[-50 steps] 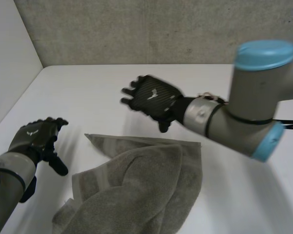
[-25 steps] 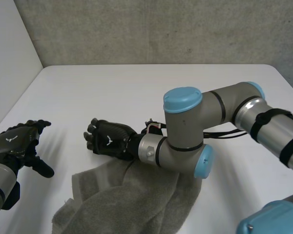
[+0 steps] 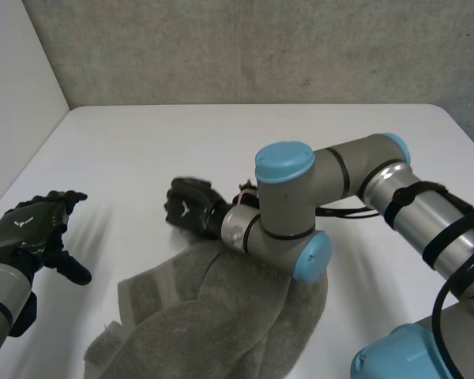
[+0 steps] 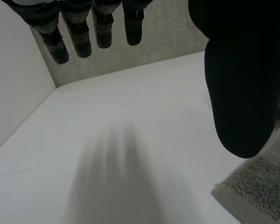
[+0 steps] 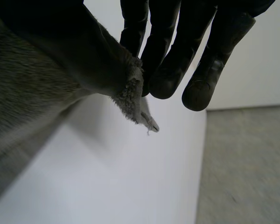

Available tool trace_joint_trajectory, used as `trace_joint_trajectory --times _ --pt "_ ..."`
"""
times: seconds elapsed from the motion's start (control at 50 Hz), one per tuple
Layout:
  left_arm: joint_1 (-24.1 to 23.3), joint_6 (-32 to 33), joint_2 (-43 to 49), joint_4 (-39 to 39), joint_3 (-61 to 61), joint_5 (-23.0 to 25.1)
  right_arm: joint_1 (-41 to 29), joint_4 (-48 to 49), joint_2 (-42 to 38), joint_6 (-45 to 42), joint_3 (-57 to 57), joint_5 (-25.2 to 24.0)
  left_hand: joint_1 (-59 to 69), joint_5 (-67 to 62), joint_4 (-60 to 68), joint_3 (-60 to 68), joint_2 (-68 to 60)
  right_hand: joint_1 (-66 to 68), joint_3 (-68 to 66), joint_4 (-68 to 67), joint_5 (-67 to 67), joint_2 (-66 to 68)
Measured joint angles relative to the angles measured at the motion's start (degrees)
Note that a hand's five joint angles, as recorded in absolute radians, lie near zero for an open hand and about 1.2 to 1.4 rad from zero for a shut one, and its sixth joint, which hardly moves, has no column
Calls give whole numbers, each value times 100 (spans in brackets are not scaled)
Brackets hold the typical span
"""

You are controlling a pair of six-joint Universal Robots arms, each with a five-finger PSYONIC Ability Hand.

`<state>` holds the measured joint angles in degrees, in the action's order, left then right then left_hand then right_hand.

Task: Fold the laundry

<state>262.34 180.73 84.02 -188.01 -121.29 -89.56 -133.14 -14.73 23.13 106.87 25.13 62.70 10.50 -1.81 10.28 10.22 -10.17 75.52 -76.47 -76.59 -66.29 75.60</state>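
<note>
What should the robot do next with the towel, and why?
Probably lift the pinched corner up and away, to spread the cloth out. The right hand pinches a corner of the grey towel, which lies crumpled on the white table; the left hand is open, off the cloth.

Cut off by the head view's lower edge, and partly hidden beneath the right arm (image 3: 288, 209): towel (image 3: 221, 324).

Soft, even light from above leaves the white worktop (image 3: 142, 150) bright and the far wall (image 3: 261, 47) duller. Gentle shade sits in the folds of the towel (image 3: 221, 316); in the right wrist view it looks dark.
</note>
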Motion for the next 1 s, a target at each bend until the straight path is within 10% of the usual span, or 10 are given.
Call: trace_joint_trajectory --times 0.5,1.0 --pt "-1177 23 1122 -103 1288 34 2065 69 2398 2137 2394 2237 19 0 0 30 -33 5 -7 -1 0 0" --pt "-2356 36 3877 100 4361 1604 4187 489 5781 2219 8020 139 808 -683 822 838 -841 5 -19 -32 -1 4"
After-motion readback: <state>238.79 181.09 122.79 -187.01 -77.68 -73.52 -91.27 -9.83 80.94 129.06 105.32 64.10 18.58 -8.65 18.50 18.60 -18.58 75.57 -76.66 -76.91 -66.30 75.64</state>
